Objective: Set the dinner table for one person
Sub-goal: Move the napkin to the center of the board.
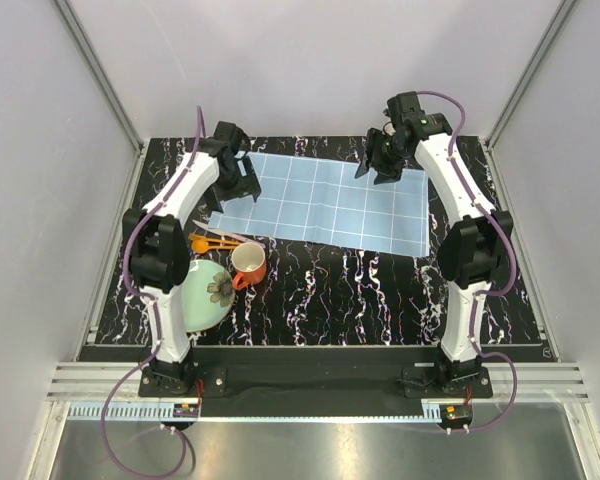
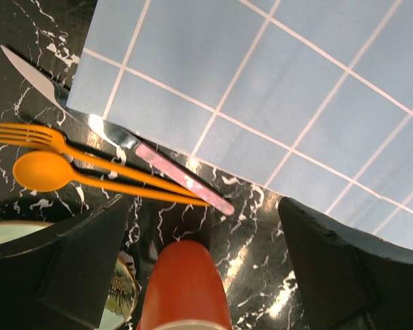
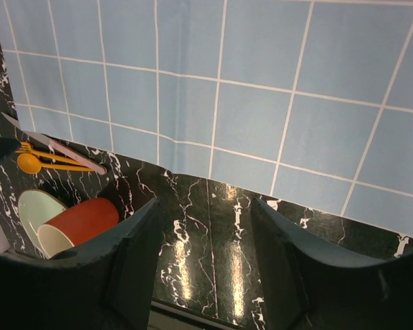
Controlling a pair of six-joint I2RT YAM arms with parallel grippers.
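Dinner table (image 1: 330, 290): large glossy black surface with white marble veins. It spans the whole work area and everything sits on it.

Light blue rectangular placemat with a white grid (image 1: 320, 205) lies far-centre on the surface, slightly skewed.

Left end effector (image 1: 238, 182) is over the placemat's left end, jaws spread wide, nothing held. Right end effector (image 1: 382, 170) is over the placemat's far-right part, jaws apart, nothing between them.

The rest is bunched near-left, off the placemat:
- pink-handled knife with a metal blade (image 2: 117, 134) runs past the placemat's near-left corner; can't tell whether it is touching or tucked under
- orange plastic fork (image 2: 89, 158) and orange plastic spoon (image 2: 117, 187) lie side by side just beside the knife, handles converging at the knife's handle end
- red-orange mug with a pale inside (image 1: 248, 265) sits at the rim of the pale green round plate (image 1: 205, 300); can't tell whether it is on the plate or beside it

In the way: in the top view the left arm's elbow covers the plate's left side. The mug sits close to the cutlery handles.
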